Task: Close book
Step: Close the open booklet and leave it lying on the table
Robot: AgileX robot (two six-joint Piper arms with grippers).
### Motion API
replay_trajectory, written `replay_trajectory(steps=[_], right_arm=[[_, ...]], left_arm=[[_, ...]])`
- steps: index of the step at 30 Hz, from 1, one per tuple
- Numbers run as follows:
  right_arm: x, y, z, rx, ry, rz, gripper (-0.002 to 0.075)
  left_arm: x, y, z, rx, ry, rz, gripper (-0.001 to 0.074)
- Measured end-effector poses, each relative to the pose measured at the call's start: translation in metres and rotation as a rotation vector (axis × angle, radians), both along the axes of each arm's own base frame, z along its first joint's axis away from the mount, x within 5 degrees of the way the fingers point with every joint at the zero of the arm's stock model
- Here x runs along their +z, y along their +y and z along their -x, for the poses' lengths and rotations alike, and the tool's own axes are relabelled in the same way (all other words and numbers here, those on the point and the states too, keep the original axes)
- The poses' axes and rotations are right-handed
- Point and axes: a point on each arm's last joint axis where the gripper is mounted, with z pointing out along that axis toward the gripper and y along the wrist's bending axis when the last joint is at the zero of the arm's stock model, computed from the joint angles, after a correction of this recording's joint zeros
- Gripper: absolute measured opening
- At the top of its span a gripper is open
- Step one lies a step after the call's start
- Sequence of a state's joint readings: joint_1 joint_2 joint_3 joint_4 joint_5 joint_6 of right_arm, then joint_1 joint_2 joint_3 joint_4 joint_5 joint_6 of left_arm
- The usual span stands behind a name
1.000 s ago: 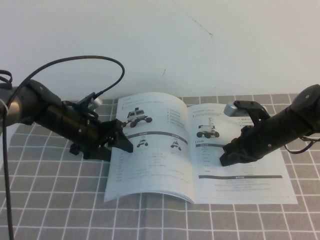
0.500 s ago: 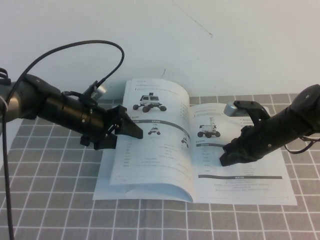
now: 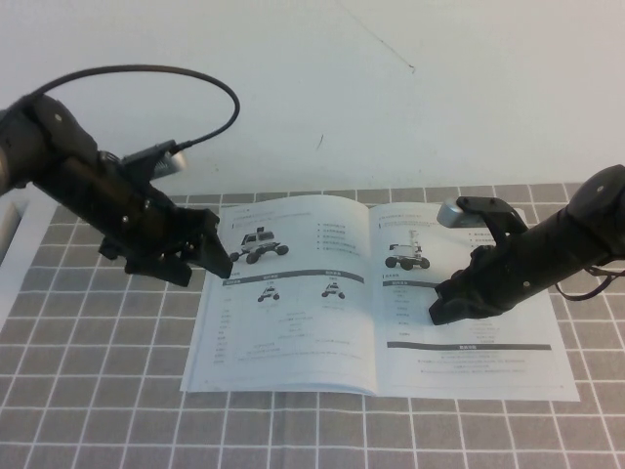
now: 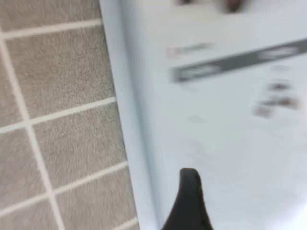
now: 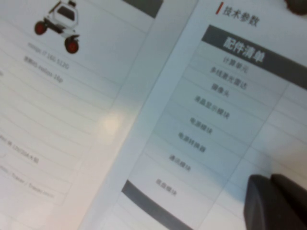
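The book lies open and flat on the checked cloth, with robot pictures on both pages. My left gripper hovers at the outer edge of the left page, open and holding nothing. In the left wrist view one black finger shows over the white page, beside the page's edge. My right gripper is shut, its tips resting on the right page. The right wrist view shows its two fingers pressed together on the printed page.
A grey checked tablecloth covers the table, and a white wall stands behind it. A black cable loops above the left arm. A white edge runs along the far left.
Half a second ago the left gripper had the left page lifted toward the spine. The page now lies flat again and the left gripper has drawn back to the book's left edge. The right arm is still.
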State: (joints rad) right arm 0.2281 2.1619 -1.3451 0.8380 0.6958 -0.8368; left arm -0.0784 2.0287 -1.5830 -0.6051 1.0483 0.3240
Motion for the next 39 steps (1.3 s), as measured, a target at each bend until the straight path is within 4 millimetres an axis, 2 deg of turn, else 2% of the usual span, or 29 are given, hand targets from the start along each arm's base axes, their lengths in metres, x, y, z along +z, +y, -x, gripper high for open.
replay_trajectory(steps=[5, 8, 12, 17, 20, 23, 27, 30, 36, 39], right_arm=[[0.0, 0.0, 0.0, -0.001, 0.0, -0.001, -0.0003], [0.0, 0.0, 0.0, -0.001, 0.0, -0.001, -0.0003], [0.0, 0.0, 0.0, -0.001, 0.0, -0.001, -0.0003], [0.0, 0.0, 0.0, -0.002, 0.001, -0.003, -0.0003], [0.0, 0.0, 0.0, -0.002, 0.001, -0.003, -0.0003], [0.0, 0.0, 0.0, -0.002, 0.001, -0.003, -0.0003], [0.0, 0.0, 0.0, -0.002, 0.001, -0.003, -0.0003], [0.0, 0.0, 0.0, -0.006, 0.0, -0.005, -0.0003], [0.0, 0.0, -0.001, -0.01, -0.001, -0.008, -0.0003], [0.001, 0.001, -0.001, -0.012, 0.0, -0.01, -0.0003]], left_arm=[[0.041, 0.003, 0.022, -0.004, -0.086, -0.006, 0.0462], [0.054, 0.004, 0.039, 0.013, -0.14, 0.007, 0.0417], [0.061, 0.003, 0.065, 0.053, -0.195, 0.062, 0.0372], [0.035, -0.011, 0.102, 0.088, -0.18, 0.319, 0.0356], [0.014, -0.013, 0.116, 0.21, -0.179, 0.457, 0.0353], [-0.011, -0.009, 0.134, 0.317, -0.179, 0.49, 0.0337], [-0.042, 0.0, 0.156, 0.423, -0.114, 0.407, 0.0283], [-0.049, 0.001, 0.162, 0.449, -0.091, 0.39, 0.0255], [-0.049, 0.001, 0.162, 0.426, -0.114, 0.382, 0.0243], [-0.046, 0.008, 0.154, 0.43, -0.167, 0.35, 0.0236]])
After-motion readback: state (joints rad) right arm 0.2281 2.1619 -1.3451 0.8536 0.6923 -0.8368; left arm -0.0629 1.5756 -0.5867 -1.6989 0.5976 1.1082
